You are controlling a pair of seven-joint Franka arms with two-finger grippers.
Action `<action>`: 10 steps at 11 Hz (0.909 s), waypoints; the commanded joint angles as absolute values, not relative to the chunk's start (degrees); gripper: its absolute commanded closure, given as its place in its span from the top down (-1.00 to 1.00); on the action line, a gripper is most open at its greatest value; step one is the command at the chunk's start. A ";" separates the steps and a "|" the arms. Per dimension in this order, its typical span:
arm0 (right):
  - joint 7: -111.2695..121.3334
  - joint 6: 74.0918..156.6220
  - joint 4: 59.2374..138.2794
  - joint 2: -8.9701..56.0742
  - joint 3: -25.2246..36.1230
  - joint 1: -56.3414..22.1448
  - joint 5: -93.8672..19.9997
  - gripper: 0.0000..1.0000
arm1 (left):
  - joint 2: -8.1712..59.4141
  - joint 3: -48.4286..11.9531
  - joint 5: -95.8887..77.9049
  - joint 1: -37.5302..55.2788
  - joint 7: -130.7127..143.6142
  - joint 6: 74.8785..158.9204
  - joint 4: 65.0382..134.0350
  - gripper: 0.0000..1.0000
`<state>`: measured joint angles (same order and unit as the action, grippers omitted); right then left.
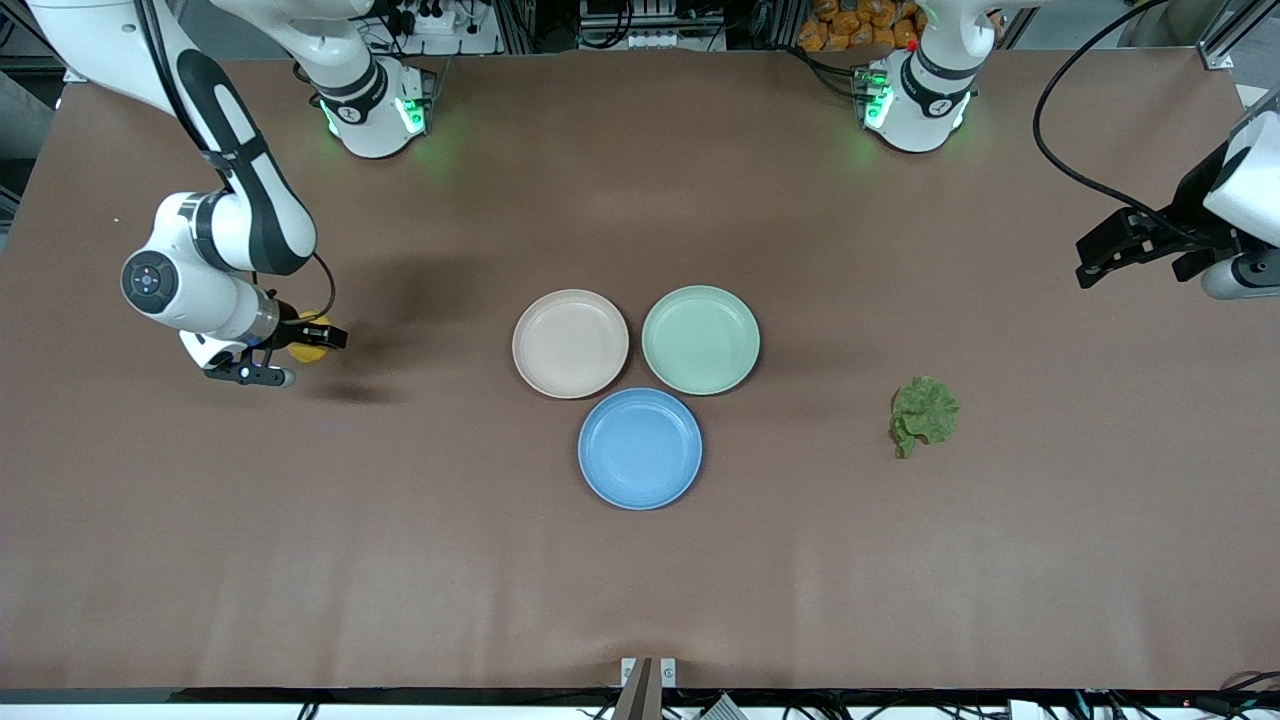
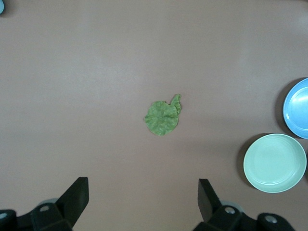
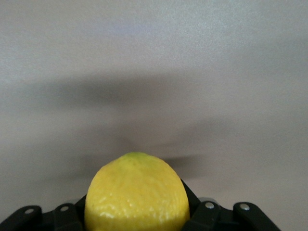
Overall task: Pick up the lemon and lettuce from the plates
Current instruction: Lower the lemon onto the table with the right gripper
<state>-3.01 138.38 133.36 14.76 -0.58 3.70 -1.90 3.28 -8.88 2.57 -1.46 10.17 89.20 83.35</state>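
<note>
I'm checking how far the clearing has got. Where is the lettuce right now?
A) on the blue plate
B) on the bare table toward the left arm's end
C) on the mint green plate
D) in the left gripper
B: the lettuce lies on the bare table toward the left arm's end, apart from the mint green plate and the blue plate; the left gripper hangs open and empty above it.

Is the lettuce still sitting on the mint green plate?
No, the lettuce lies on the bare table, toward the left arm's end, apart from the mint green plate, which holds nothing.
</note>
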 commanded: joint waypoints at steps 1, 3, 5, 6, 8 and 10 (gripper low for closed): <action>-1.41 140.00 133.77 16.69 -0.88 6.06 -2.28 -0.17 | 2.64 -8.70 -0.08 -1.67 8.53 89.12 83.94 1.00; -1.23 140.18 133.59 17.75 -0.97 6.24 -2.37 -0.11 | 2.64 -8.70 -0.18 -1.84 8.44 89.12 83.94 1.00; -1.14 142.20 133.59 19.59 -0.97 6.15 -2.46 -0.06 | 2.55 -8.61 -0.18 -1.76 8.35 89.12 83.94 1.00; -1.14 142.90 133.59 20.12 -0.97 6.15 -2.55 -0.06 | 2.55 -8.70 -0.18 -1.67 8.44 89.12 83.94 1.00; -1.14 144.13 133.59 21.35 -0.97 6.24 -2.46 -0.06 | 2.37 -8.70 -0.09 -1.76 8.26 88.86 84.02 1.00; -1.23 144.14 133.33 21.79 -0.97 6.41 -2.64 0.24 | 2.46 -8.61 -0.09 -1.76 8.26 88.86 84.11 1.00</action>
